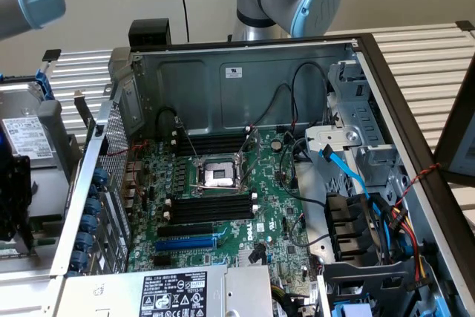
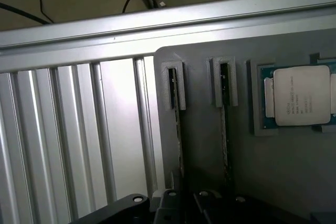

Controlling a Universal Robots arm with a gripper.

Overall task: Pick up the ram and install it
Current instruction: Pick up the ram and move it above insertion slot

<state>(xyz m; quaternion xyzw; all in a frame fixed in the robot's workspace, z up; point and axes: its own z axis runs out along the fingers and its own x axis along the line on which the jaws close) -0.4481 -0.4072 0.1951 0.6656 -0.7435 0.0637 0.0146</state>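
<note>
Two ram sticks stand on edge in the grooves of a grey holder tray [image 2: 199, 103], one ram [image 2: 177, 129] nearer the ribbed table and a second ram [image 2: 224, 135] beside it. Only their thin dark edges show. My gripper [image 2: 199, 205] appears as black hardware just short of the near ends of both sticks, with nothing visibly held. In the exterior view the open computer case [image 1: 245, 72] lies with its motherboard up. Black memory slots [image 1: 208, 209] sit on both sides of the CPU socket [image 1: 217, 176]. A dark part of my arm's end [image 1: 11, 198] hangs at the exterior view's left edge.
A processor chip [image 2: 302, 95] rests in the same grey tray beside the sticks. The blue expansion slot [image 1: 185, 243], cables [image 1: 386, 220] and drive cage [image 1: 356, 131] crowd the case. A hard drive [image 1: 26, 139] lies at the exterior view's left. A ribbed metal table [image 2: 68, 140] lies under it all.
</note>
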